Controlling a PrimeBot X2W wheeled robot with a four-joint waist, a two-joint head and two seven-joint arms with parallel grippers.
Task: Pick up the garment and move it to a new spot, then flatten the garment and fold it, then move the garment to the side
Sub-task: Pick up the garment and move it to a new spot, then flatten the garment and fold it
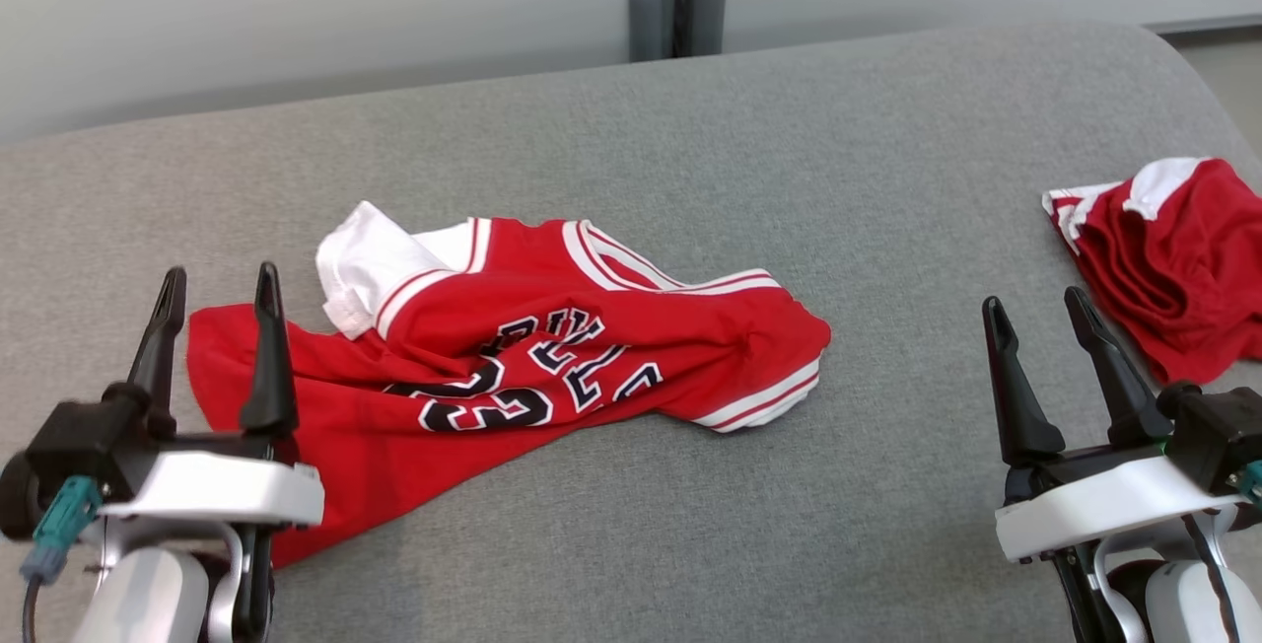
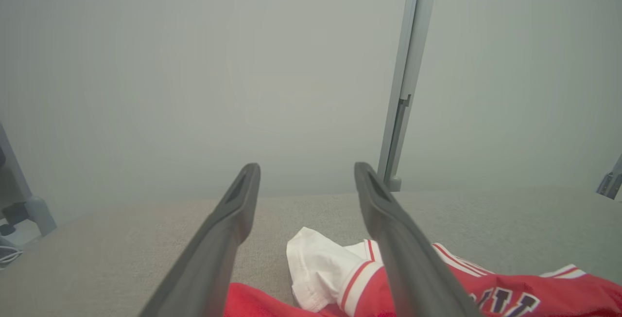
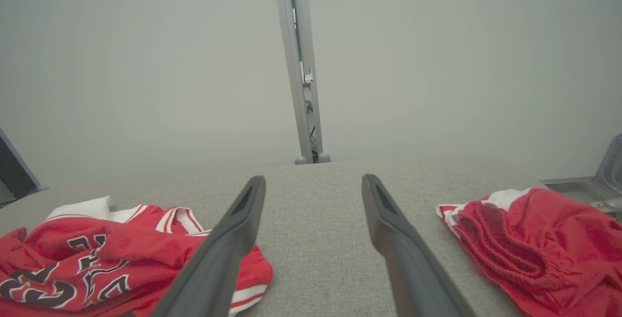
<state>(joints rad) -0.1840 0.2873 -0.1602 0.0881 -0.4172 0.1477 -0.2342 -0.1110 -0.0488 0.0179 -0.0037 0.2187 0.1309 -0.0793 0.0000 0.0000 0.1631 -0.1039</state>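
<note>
Grey cushioned surface [image 1: 887, 179] bearing jersey [image 1: 473, 313] toward left edge: looking soft, light; pinching striped hem probably suiting. Left gripper [image 1: 221, 273], right gripper [image 1: 1032, 300] gaping, empty.

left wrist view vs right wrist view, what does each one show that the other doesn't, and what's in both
Left wrist view: the left gripper, open, with the white sleeve of the red jersey seen close between its fingers.
Right wrist view: the right gripper, open above bare surface, and a second red garment lying apart from the jersey.
Both: the red jersey, the grey padded surface, the grey post and the pale wall.
</note>
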